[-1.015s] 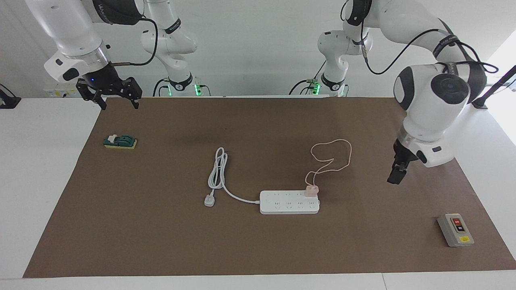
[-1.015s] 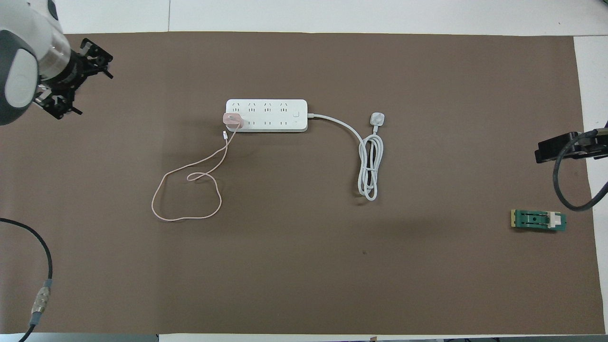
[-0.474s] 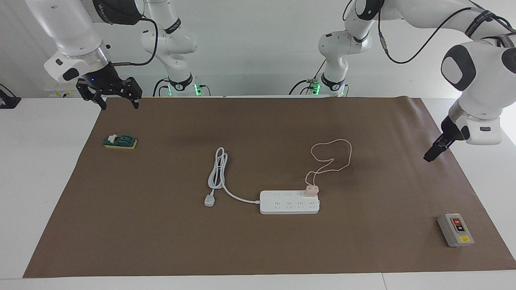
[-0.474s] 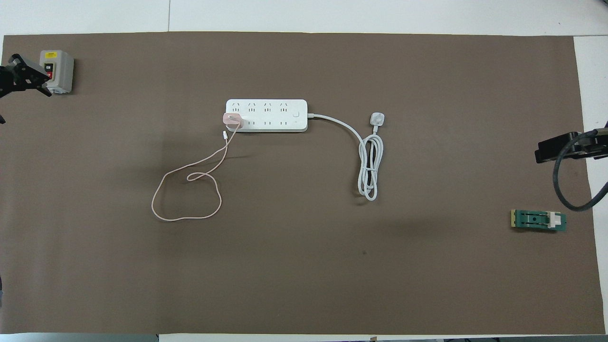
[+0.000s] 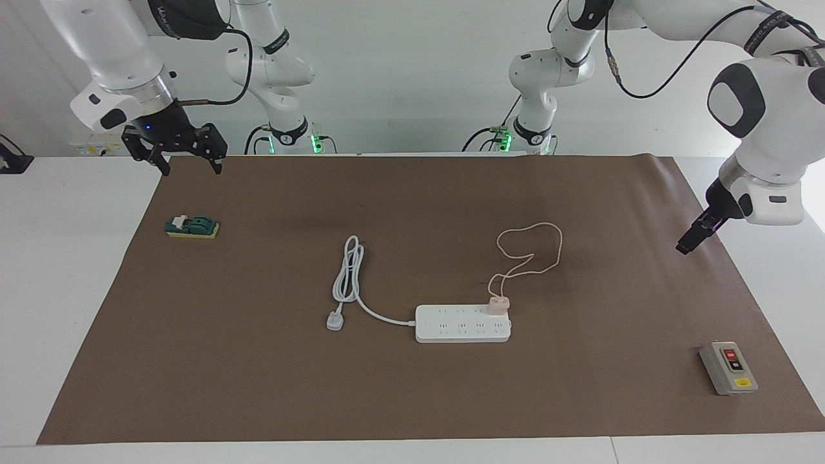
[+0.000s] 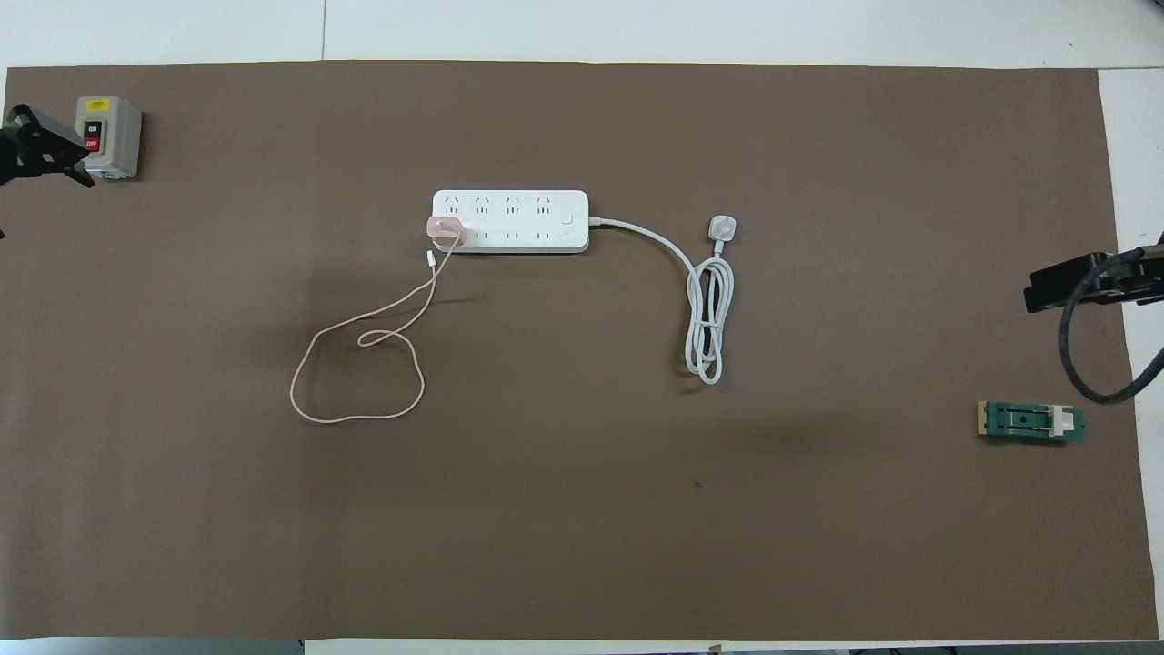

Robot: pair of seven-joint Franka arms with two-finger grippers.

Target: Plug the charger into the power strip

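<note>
Charger (image 5: 497, 305) sits in power strip (image 5: 462, 324); grey switch box (image 5: 728, 367) well apart; both tools (image 5: 187, 164) (image 5: 685, 246) spread, empty.

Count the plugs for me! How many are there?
2. The pink charger sits in the power strip, at its end toward the left arm. The white plug lies on the mat beside the strip's other end, unplugged.

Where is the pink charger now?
The charger sits on the power strip, at its end toward the left arm, in the row nearer to the robots.
</note>
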